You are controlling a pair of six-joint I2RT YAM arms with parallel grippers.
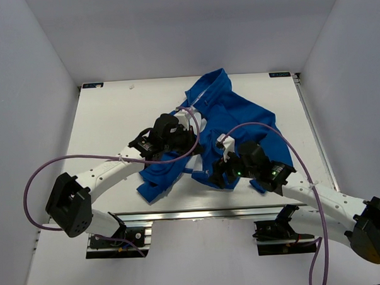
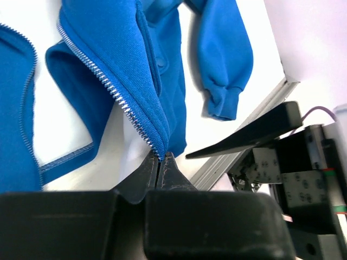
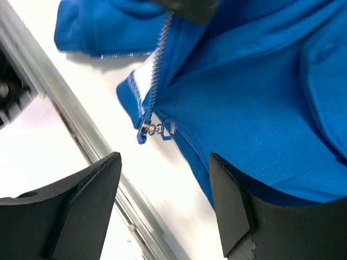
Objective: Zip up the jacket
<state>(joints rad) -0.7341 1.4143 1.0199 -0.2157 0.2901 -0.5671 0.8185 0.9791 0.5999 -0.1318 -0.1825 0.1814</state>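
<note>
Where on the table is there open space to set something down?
The white table is bare across its far-left, between the left wall and the royal-blue fabric jacket, and along a narrow strip right of it. The near centre is crowded: the left arm's fingers and the right arm's fingers meet the jacket's hem.

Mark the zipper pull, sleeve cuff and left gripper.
zipper pull (image 3: pixel 159 129): right wrist view, on its metal link.
sleeve cuff (image 2: pixel 222 105): left wrist view, on its gathered end.
left gripper (image 2: pixel 160 160): left wrist view, between its shut fingertips.
</note>
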